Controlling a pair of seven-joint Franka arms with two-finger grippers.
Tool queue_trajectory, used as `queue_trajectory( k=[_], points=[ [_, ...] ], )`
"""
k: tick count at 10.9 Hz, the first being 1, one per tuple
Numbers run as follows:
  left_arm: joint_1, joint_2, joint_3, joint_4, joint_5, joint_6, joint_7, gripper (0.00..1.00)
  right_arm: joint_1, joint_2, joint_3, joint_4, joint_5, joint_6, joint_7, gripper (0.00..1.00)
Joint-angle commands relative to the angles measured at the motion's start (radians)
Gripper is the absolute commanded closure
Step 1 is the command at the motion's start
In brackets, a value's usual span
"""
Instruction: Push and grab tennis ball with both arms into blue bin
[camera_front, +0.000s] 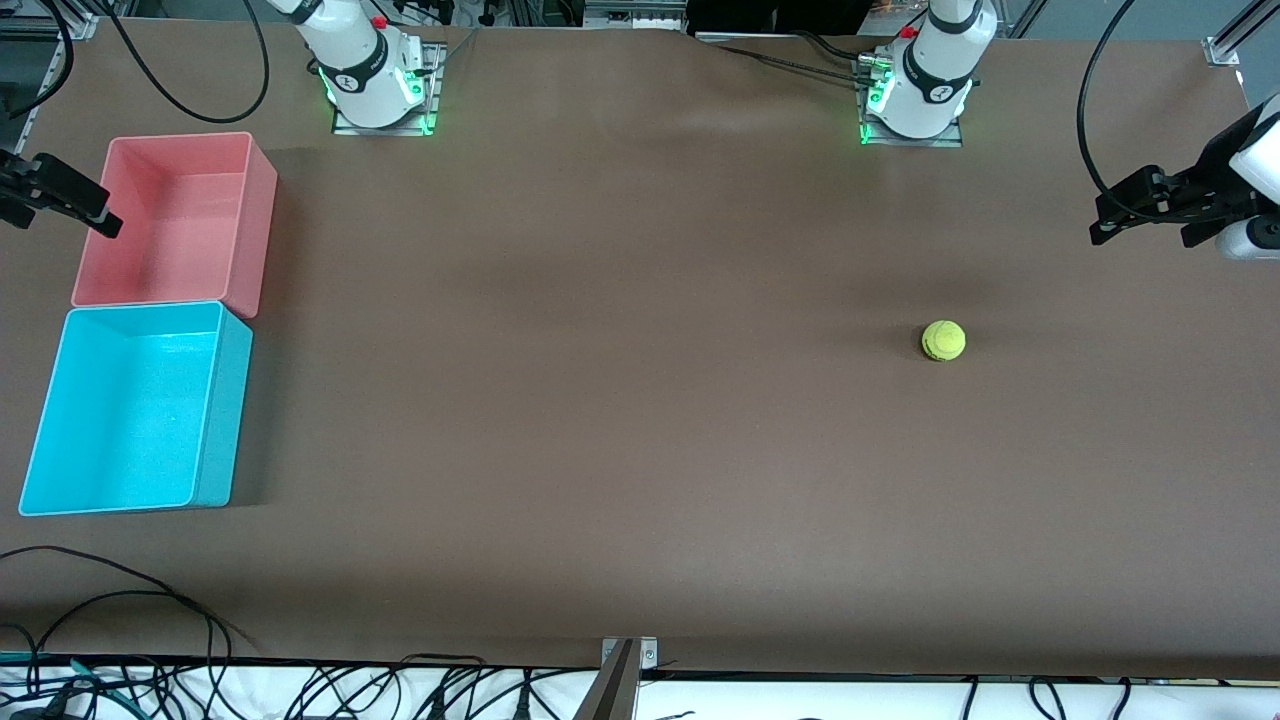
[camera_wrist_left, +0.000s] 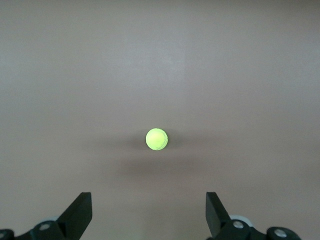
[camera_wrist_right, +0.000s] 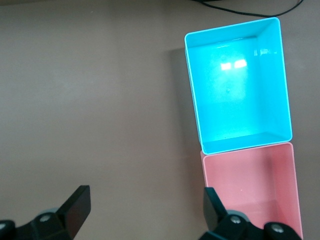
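**Ball alone on the brown table, both grippers raised at the table's ends**

At the right arm's end of the table (camera_front: 620, 450), the right gripper (camera_front: 95, 212) hangs over the edge of the pink bin (camera_front: 238, 215), its black fingers (camera_wrist_right: 75, 210) spread wide with nothing between them. The pink bin is a smooth, matte, rectangular plastic tub with rounded corners. Touching its short wall, and nearer the front camera, sits the blue bin (camera_front: 215, 400), the same shape in glossy cyan plastic with a thin paler rim; light glints on its floor in the right wrist view. Both tubs are empty. Black cables trail past the table's front corner on this side.

The table surface is a plain, dull brown sheet. The only writing is a small mark on each white arm base, too small to read.

Toward the left arm's end, the tennis ball (camera_front: 943, 340) rests on bare table, well apart from both bins: a small, fuzzy yellow-green sphere with faint seam lines. The left gripper (camera_front: 1100, 222) hangs over the table, its angular black fingers (camera_wrist_left: 80, 212) set wide, gripping nothing.
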Motion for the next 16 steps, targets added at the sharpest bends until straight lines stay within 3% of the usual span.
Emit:
queue_trajectory(
  k=[1,14,16],
  points=[
    [-0.009,0.012,-0.003,0.035,0.009,-0.027,-0.011,0.0,-0.001,0.001,0.001,0.005,0.005,0.0,-0.006,0.0],
    [-0.02,0.012,-0.007,0.037,0.009,-0.027,-0.009,0.0,-0.001,0.001,0.001,0.005,0.004,0.003,-0.005,0.0],
    [-0.029,0.014,-0.035,0.037,0.015,-0.027,-0.012,0.0,-0.001,0.001,0.001,0.008,0.004,0.001,-0.003,0.0]
  ],
)
